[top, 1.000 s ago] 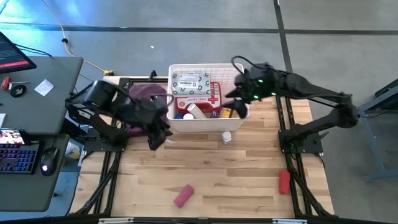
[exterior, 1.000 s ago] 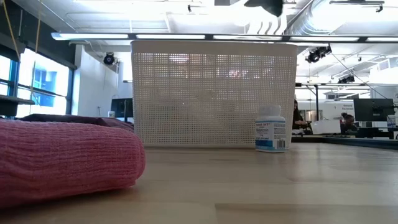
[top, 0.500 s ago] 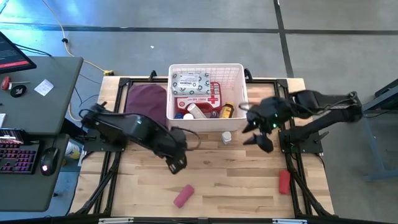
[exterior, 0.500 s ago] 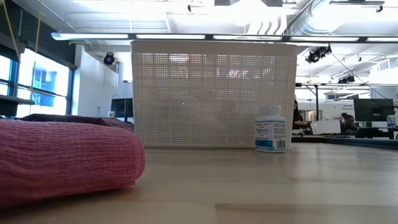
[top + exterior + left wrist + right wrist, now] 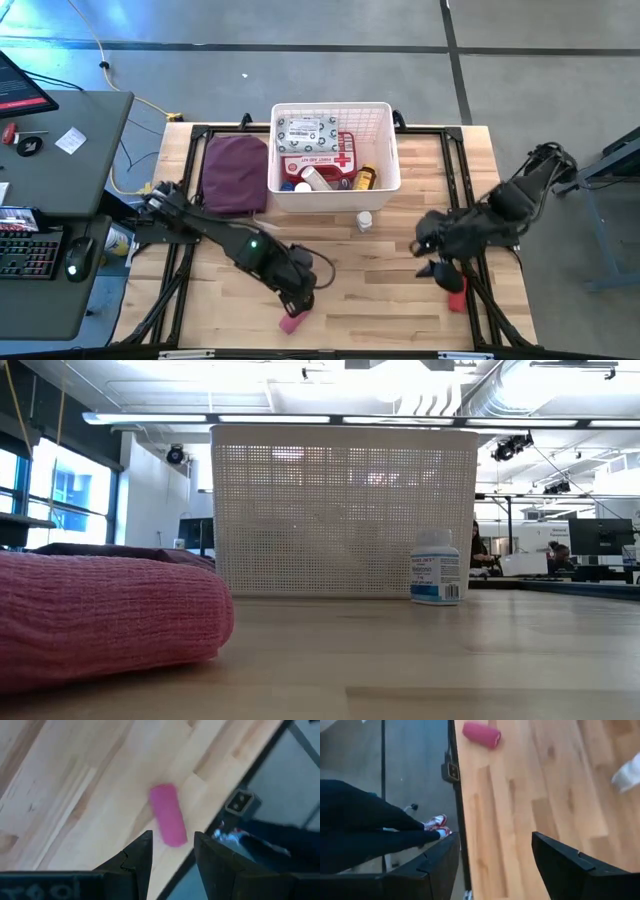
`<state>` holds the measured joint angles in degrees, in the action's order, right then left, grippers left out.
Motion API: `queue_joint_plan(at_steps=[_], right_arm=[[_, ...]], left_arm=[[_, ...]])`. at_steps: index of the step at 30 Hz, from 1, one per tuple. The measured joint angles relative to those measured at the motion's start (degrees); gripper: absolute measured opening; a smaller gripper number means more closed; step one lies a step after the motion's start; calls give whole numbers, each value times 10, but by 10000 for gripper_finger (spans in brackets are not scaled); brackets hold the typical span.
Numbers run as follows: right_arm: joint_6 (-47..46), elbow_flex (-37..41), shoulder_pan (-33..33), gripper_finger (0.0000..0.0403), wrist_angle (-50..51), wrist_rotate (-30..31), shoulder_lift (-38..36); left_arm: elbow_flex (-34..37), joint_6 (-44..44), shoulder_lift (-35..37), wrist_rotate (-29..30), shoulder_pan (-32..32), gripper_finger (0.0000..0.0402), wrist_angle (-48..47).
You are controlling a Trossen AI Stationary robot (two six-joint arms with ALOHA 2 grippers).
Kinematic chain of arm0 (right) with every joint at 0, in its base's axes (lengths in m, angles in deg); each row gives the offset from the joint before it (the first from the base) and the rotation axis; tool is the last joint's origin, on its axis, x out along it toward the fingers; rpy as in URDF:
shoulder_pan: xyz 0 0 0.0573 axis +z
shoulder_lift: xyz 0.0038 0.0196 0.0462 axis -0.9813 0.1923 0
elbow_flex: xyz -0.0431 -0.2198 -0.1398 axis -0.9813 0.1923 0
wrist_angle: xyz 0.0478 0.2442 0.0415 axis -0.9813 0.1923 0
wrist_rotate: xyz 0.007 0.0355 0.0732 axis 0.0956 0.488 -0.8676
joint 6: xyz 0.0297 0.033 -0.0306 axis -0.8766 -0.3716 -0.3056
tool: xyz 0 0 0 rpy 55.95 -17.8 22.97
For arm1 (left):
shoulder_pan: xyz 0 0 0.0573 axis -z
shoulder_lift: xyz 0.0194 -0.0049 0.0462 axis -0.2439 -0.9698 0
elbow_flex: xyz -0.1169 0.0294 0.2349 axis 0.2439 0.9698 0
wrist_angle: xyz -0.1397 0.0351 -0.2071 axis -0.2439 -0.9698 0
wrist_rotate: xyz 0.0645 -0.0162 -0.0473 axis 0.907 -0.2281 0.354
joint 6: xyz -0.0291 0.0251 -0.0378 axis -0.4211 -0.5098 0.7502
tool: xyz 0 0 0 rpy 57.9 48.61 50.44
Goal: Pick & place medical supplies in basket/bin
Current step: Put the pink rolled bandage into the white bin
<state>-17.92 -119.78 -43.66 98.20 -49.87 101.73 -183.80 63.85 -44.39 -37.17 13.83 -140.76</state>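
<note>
A pink roll (image 5: 292,318) (image 5: 167,815) lies on its side near the table's near edge. My left gripper (image 5: 300,297) (image 5: 172,851) hovers open just above it, pointing down, and touches nothing. A red roll (image 5: 457,294) lies by the right edge. My right gripper (image 5: 437,268) (image 5: 502,865) hangs partly open beside it, above the table. The white basket (image 5: 335,195) (image 5: 343,510) stands at the far middle holding a wipes packet (image 5: 308,130), a red first-aid case (image 5: 338,155) and an amber jar (image 5: 365,180). A small bottle (image 5: 365,220) (image 5: 436,567) stands upright in front of the basket.
A maroon pouch (image 5: 235,172) lies left of the basket. Bare wood lies between the basket and the near edge. In the right wrist view, a person's legs and shoes (image 5: 437,822) stand on the floor beyond the near edge. A desk with a keyboard (image 5: 30,250) stands off to the left.
My left gripper has gone from beside the basket toward the near edge and down, ending over the pink roll. My right gripper has swung away from the basket's right rim toward the table's right and near edges, to beside the red roll. No object has moved.
</note>
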Motion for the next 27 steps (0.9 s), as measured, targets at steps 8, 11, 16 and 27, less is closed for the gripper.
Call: queue_joint_plan(at_steps=[8,11,16,27], right_arm=[[-140,0,82,238,-70,41,59],[-169,0,89,238,-122,32,84],[-210,0,105,238,-204,-24,119],[-202,0,146,238,-184,-12,137]], left_arm=[[0,99,-63,27,38,211,47],[0,136,-89,11,42,248,44],[0,157,-123,-2,44,318,46],[0,158,-191,-3,43,391,87]])
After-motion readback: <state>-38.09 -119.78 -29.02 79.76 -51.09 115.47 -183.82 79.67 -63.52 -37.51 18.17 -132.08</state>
